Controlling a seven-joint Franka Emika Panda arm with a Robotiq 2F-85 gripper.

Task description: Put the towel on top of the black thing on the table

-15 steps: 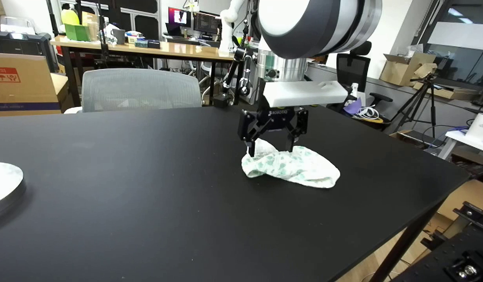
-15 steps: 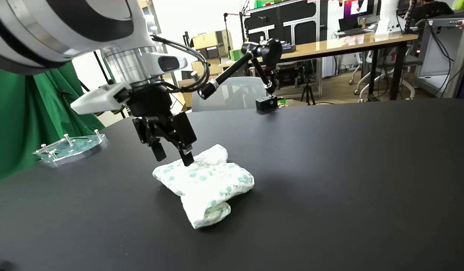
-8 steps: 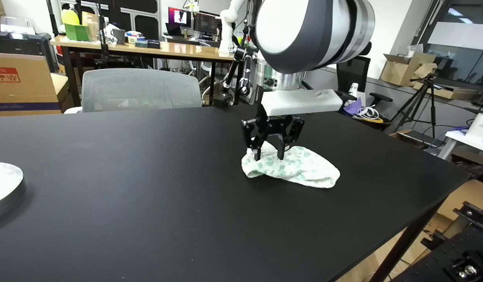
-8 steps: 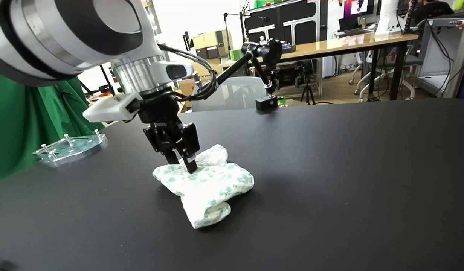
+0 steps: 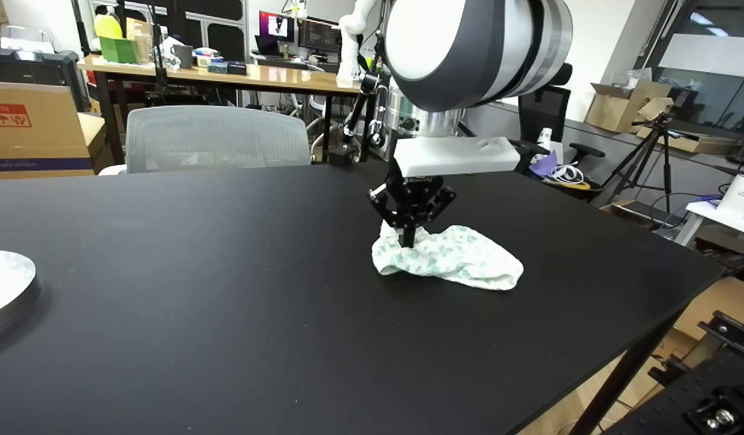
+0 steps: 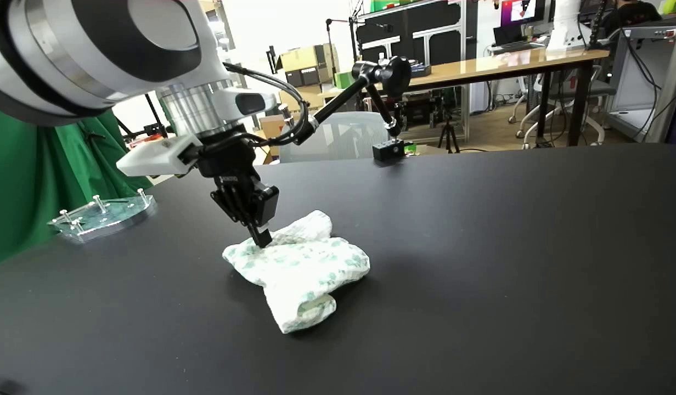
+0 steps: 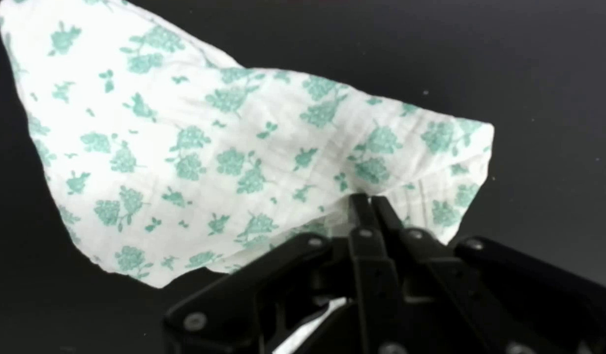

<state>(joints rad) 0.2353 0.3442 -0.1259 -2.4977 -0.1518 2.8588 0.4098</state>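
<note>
The white towel (image 5: 468, 260) with a green floral print lies crumpled on the dark table (image 5: 215, 290). Down at its top fold, my gripper (image 5: 406, 244) has its fingers brought together; in an exterior view the gripper (image 6: 262, 244) meets the towel (image 6: 310, 269) near its edge. The wrist view has the towel (image 7: 185, 147) spread under the gripper (image 7: 371, 197), creases running to the tips and a thin white sliver between them, so a pinch of cloth appears caught. Which object is the black thing I cannot tell; a small black block (image 6: 389, 151) stands at the far table edge.
A jointed black stand arm (image 6: 343, 104) rises from that block, close behind my arm. A clear plate with upright screws (image 6: 105, 216) lies at the table's side. In an exterior view, a round white-topped object with a dark side (image 5: 9, 290) is cut off by the frame.
My gripper came down onto the towel, and its fingers went from wide apart to together at the fold. It shifted slightly sideways in the last half second. The towel's outline barely changed.
</note>
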